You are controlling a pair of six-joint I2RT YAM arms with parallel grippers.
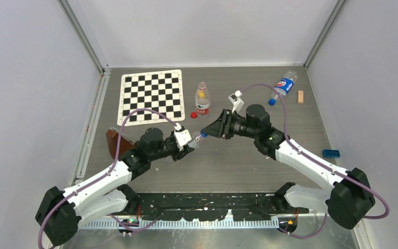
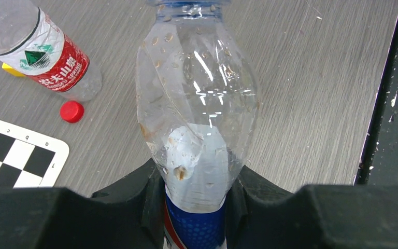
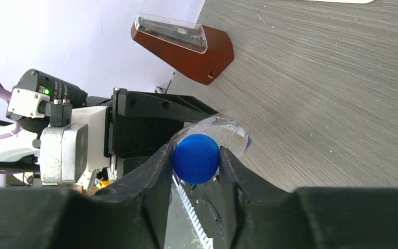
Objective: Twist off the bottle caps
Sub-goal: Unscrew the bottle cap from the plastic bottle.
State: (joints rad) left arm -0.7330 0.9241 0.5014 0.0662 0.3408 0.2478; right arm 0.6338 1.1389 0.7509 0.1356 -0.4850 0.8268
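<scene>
Checkerboard mat (image 1: 152, 97), blue brick (image 1: 334, 153), perhaps a brown metronome (image 3: 197, 54)

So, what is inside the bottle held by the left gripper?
Only drops clinging to the clear wall of the bottle; no pooled liquid shows. Its lower part is hidden by the blue label and the fingers of the left gripper.

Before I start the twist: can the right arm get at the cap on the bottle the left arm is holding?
Yes, it looks so. The right fingers sit against both sides of the blue cap with nothing between, while the left fingers clamp the bottle by its labelled body.
</scene>
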